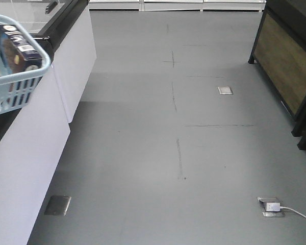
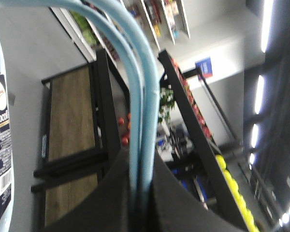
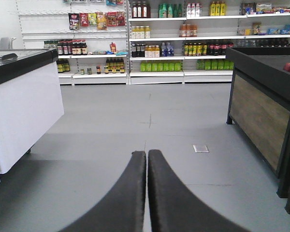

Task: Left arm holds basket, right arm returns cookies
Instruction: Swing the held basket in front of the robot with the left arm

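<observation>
Exterior front-facing view: the basket [image 1: 15, 87] is seen at the upper left edge, raised over a white cabinet [image 1: 20, 153] and only partly in frame. The cookies [image 1: 18, 51] are lying inside it, against the near slotted wall, with the dark box top showing above the rim. A grey floor [image 1: 143, 153] is seen ahead, with a black wood-panelled stand [image 1: 285, 66] at the right and a white plug [image 1: 272, 206] in a floor socket at the lower right.

Left wrist view: the two thin blue handles [image 2: 135, 96] are pinched together by the left gripper [image 2: 139, 191], its black fingers [image 2: 101, 203] clamped tight on them. The cookies box is visible at the left edge (barcode and part of "Choco" readable), inside the basket wall.

Right wrist view: the right gripper [image 3: 147, 154] is closed with nothing held, fingers pressed together, and is pointed down the aisle toward stocked shelves [image 3: 183, 43]. It is well apart from the basket, which is not seen in this view.
</observation>
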{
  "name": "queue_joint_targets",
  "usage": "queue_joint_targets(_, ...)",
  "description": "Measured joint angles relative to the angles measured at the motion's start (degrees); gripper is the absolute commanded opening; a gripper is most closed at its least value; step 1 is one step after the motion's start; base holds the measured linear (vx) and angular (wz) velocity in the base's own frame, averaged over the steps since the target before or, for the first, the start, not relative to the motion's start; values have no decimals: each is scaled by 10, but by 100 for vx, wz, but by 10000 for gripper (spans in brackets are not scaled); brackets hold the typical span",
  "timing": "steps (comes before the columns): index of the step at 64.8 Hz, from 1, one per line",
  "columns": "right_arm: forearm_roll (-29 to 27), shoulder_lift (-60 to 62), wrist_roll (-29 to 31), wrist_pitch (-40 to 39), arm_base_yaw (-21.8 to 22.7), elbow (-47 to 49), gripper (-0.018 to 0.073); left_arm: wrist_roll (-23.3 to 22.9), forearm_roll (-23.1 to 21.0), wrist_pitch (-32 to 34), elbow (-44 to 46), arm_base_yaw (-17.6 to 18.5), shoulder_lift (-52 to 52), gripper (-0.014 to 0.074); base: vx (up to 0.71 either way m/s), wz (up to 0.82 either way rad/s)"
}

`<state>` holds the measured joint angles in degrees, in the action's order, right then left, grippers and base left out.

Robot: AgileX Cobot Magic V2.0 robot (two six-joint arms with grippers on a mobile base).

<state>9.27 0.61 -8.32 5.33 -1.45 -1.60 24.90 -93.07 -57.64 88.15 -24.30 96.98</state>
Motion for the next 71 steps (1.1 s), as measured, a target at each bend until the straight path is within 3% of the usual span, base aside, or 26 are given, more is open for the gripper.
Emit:
queue_joint_targets(6,0,0,0,0,0,0,-8,1,21,-16,-5,54,5,-7,0,0)
queue_joint_targets(14,0,0,0,0,0,0,-8,32,4,-29,-41,121,5,-7,0,0)
queue_joint_targets(32,0,0,0,0,0,0,-8,113,-6,-49,-137,232,-4,-7,0,0)
queue_joint_targets(50,0,0,0,0,0,0,-8,175,-8,-22,-244,333,-48,-7,0,0)
queue_joint_targets(71,0,0,0,0,0,0,-8,205,-15,46,-345,449,-63,-7,0,0)
